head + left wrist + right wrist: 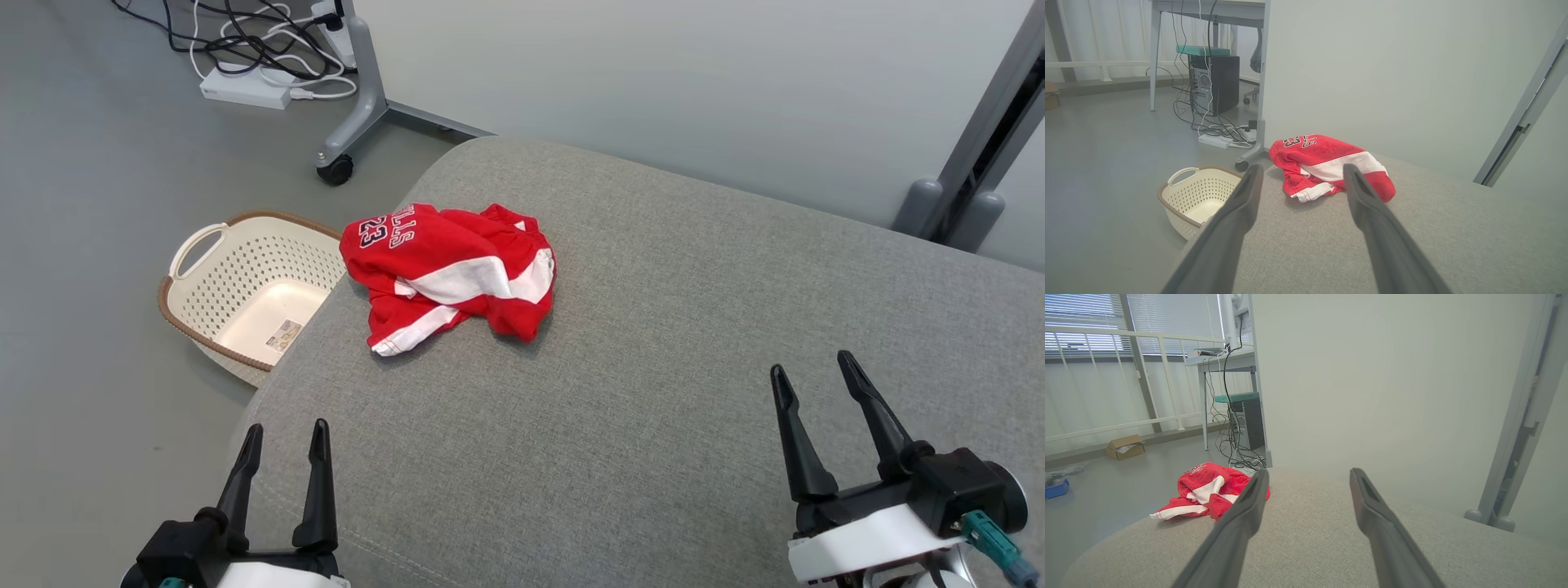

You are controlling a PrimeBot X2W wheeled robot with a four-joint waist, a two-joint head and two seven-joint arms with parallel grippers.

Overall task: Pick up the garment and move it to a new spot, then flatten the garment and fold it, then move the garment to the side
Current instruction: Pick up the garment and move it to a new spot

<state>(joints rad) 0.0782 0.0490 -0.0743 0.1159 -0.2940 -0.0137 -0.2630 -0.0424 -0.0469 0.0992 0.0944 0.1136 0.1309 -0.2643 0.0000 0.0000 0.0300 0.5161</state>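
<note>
On the cushion (653, 343), far left, crumpled red garment (449, 273), left gripper (287, 425) and right gripper (811, 363) spread, empty, well short of it, basket (245, 286) alongside in head view, box (1125, 446), seemingly cardboard, in right wrist view

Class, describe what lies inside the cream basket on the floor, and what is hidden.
Inside the basket a small label lies on the bare bottom; the grey cushion hides the adjoining side.

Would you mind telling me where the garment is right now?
In the head view, the garment lies crumpled on the cushion, far left, next to the basket.
</note>
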